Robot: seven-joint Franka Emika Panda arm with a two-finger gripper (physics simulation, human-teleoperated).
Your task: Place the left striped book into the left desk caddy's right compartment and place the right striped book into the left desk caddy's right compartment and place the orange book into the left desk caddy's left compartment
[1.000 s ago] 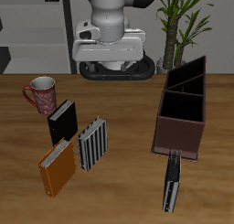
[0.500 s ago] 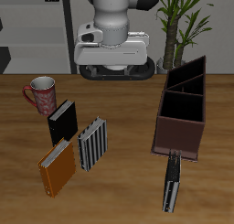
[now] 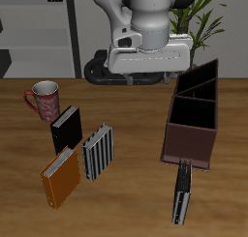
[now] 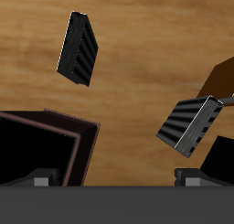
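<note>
orange book (image 4: pixel 222 78) cut off; gripper (image 4: pixel 117 179) fingertips barely visible

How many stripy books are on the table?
2. One striped book lies beside the orange book, just in front of the black book. The other striped book lies near the table's front edge, in front of the brown caddy. None seem hidden.

The wooden table (image 3: pixel 136 183) carries the left desk caddy (image 3: pixel 193 120), a long maroon box, with the left striped book (image 3: pixel 182 191) just off its nearer end, by the front edge. Well apart from these lie the right striped book (image 3: pixel 97 152), the orange book (image 3: pixel 61 176) beside it, a black book (image 3: pixel 66 129) behind and a patterned mug (image 3: pixel 44 100) farther back
</note>
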